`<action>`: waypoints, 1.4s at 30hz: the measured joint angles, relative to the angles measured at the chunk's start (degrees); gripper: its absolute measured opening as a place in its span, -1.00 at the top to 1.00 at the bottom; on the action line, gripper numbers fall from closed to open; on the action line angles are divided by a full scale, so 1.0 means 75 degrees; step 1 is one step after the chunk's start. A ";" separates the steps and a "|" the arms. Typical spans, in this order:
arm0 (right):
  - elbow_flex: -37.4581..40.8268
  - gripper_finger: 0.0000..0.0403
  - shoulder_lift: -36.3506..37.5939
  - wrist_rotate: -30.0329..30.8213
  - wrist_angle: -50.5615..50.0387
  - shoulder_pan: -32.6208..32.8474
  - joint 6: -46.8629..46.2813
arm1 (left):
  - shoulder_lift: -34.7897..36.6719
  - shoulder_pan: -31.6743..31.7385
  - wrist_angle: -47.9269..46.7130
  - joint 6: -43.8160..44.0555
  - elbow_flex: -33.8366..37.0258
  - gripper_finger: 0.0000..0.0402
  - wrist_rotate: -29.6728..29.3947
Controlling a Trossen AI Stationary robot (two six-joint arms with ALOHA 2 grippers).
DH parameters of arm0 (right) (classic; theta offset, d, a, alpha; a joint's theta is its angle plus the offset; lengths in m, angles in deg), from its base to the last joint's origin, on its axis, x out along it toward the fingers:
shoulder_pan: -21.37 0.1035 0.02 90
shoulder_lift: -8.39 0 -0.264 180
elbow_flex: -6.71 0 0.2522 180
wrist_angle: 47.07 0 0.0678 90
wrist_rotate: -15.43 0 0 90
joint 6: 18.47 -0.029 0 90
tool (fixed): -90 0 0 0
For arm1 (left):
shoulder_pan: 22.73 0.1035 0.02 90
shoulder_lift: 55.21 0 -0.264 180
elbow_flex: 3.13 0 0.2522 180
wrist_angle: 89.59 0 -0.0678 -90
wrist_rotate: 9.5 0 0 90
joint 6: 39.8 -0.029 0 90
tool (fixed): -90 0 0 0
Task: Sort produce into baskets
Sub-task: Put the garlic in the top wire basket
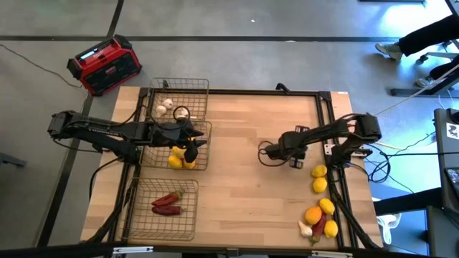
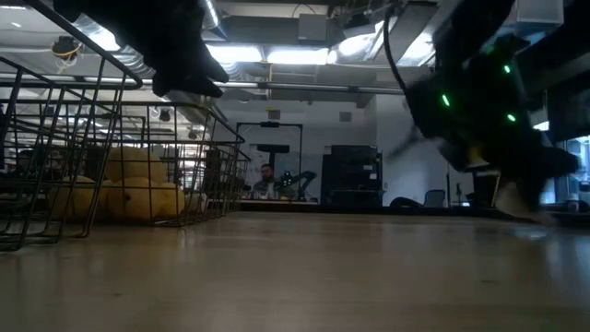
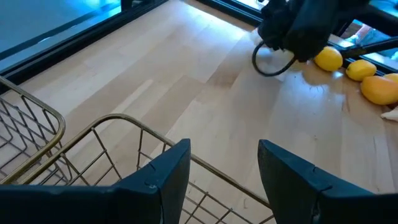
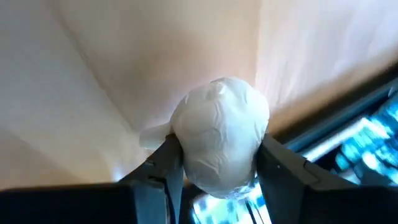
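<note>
My right gripper [image 1: 303, 145] is over the right part of the table and is shut on a whitish garlic bulb [image 4: 221, 137]. My left gripper [image 1: 191, 145] is open and empty. It hovers over the right rim of the middle wire basket [image 1: 203, 136], which holds yellow lemons [image 1: 176, 159]. The same lemons show in the low view [image 2: 138, 192]. The far basket [image 1: 195, 89] holds garlic bulbs [image 1: 163, 107]. The near basket [image 1: 140, 215] holds red chili peppers [image 1: 167, 203]. My right gripper pinches the garlic bulb between its two fingers [image 4: 166, 163], one on each of two opposite sides of the bulb [image 4: 186, 149]. The rounded end of the bulb sticks out past the fingertips, with the wooden table behind it.
Loose produce lies at the table's near right: lemons [image 1: 319, 179], an orange [image 1: 313, 215], a garlic bulb [image 1: 305, 228] and a chili [image 1: 316, 235]. A red-and-black box [image 1: 104, 64] sits on the floor beyond the far left corner. A person's legs [image 1: 423, 36] show at the far right.
</note>
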 joint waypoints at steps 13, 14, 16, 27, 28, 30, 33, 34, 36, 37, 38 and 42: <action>-0.0499 0.22 0.1740 0.1610 0.2251 0.0000 0.0176 | -0.0184 -0.0181 0.0995 0.0017 0.0000 0.09 0.0012; -0.0499 0.22 0.1804 0.1743 0.2565 0.0000 0.0256 | -0.0268 -0.0199 0.1170 0.0063 0.0000 0.09 0.0017; -0.0499 0.22 0.1850 0.1952 0.3297 0.0000 0.0566 | -0.0458 -0.0235 0.1465 0.0214 0.0000 0.09 0.0023; -0.0374 0.21 0.1840 0.1739 0.7774 0.0000 0.2428 | -0.1746 -0.0520 0.2931 0.0582 0.0002 0.09 0.0142; -0.0373 0.21 0.1840 0.1643 0.8029 0.0000 0.2563 | -0.1865 -0.0549 0.3089 0.0610 0.0003 0.09 0.0144; -0.0373 0.21 0.1840 0.1462 0.8466 0.0006 0.2715 | -0.2093 -0.0599 0.3378 0.0656 0.0003 0.09 0.0146; -0.0373 0.21 0.1840 0.1085 0.8912 0.0072 0.2857 | -0.2423 -0.0644 0.3792 0.0753 0.0003 0.09 0.0153; -0.0373 0.21 0.1837 0.0970 0.9049 0.0116 0.2963 | -0.2527 -0.0644 0.3919 0.0789 0.0003 0.09 0.0154; -0.0373 0.21 0.1837 0.0924 0.9290 0.0312 0.3170 | -0.2708 -0.0638 0.4116 0.0833 0.0003 0.09 0.0152; -0.0373 0.21 0.1837 0.0938 0.9419 0.0444 0.3267 | -0.2802 -0.0638 0.4211 0.0847 0.0003 0.09 0.0152; -0.0373 0.21 0.1837 0.0949 0.9551 0.0571 0.3406 | -0.2878 -0.0638 0.4331 0.0872 0.0003 0.09 0.0152; -0.0373 0.21 0.1837 0.0976 1.0017 0.1009 0.3824 | -0.3107 -0.0638 0.4753 0.1019 0.0003 0.09 0.0152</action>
